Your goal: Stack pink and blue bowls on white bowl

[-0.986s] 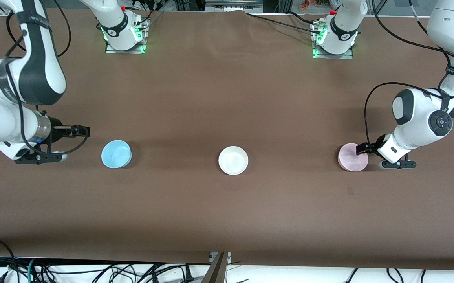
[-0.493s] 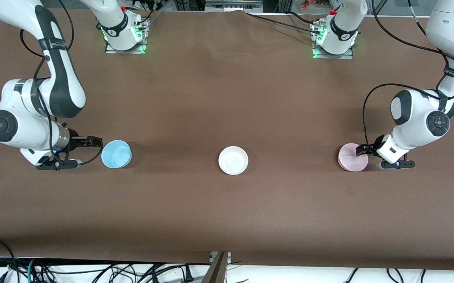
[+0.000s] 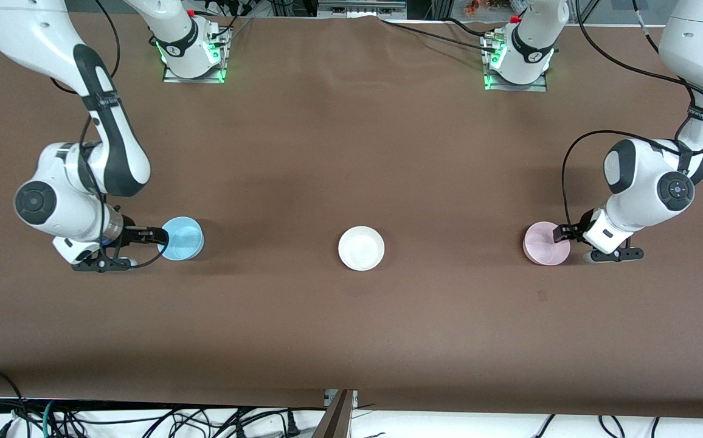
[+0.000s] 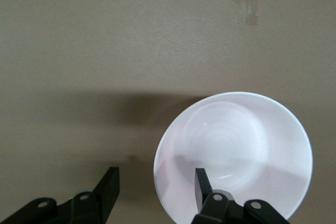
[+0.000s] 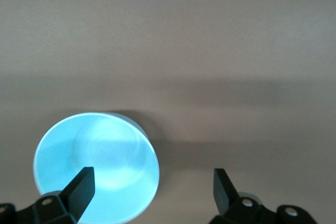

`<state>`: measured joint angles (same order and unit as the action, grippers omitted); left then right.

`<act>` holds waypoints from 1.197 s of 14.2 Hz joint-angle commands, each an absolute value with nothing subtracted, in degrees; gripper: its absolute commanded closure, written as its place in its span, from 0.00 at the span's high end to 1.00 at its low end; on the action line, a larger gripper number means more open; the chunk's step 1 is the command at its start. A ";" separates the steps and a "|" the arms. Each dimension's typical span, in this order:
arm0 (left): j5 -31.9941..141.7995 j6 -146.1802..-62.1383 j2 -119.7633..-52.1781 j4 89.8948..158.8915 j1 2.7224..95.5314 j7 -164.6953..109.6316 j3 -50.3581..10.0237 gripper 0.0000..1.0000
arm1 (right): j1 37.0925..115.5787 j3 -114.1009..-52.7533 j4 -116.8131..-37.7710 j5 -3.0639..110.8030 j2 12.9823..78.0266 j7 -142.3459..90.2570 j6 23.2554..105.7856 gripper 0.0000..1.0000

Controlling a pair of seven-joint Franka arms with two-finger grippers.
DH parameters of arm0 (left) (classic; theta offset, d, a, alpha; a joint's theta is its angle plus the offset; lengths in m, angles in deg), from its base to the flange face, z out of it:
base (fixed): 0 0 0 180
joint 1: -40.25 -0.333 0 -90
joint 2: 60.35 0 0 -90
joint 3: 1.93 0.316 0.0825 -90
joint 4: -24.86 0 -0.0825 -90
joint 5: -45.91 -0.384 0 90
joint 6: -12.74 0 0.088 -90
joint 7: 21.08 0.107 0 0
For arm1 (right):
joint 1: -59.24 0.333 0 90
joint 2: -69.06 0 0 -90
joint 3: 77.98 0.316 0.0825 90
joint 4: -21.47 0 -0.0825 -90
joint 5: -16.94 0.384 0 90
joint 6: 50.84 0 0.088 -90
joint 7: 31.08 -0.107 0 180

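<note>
The left tool (image 3: pixel 564 233) straddles the pink bowl's (image 3: pixel 545 244) 3 o'clock rim, fingers apart. The right tool (image 3: pixel 158 235), spread wide, is positioned at the blue bowl's (image 3: pixel 182 238) 9 o'clock rim.

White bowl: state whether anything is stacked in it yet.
Empty. The white bowl sits upright and alone mid-table, its inside bare; the blue bowl and pink bowl rest apart near the table's ends.

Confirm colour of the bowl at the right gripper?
Light blue bowl; clearest in the right wrist view.

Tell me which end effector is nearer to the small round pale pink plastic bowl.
Left. The left end effector straddles the pale pink plastic bowl rim; the right end effector is at the light blue bowl, toward the right arm's end.
</note>
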<state>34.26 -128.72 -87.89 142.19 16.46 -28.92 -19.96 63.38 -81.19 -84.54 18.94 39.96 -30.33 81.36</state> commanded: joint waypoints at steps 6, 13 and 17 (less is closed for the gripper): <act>26.84 -129.29 -87.24 143.42 16.61 -38.22 -20.65 0.58 | 62.67 -80.61 -90.23 22.56 39.53 -30.02 88.63 1.00; 26.84 -129.38 -87.51 143.86 16.61 -38.92 -20.91 0.44 | 62.23 -80.53 -91.47 22.65 39.53 -30.02 89.44 0.61; 26.84 -129.38 -87.68 143.68 16.61 -38.75 -20.91 0.32 | 62.23 -80.53 -91.47 22.65 39.44 -30.20 89.35 0.38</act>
<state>28.46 -128.77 -87.89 143.33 16.73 -37.68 -20.69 62.98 -81.19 -90.09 21.37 38.62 -30.40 88.33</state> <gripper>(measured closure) 0.617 0.537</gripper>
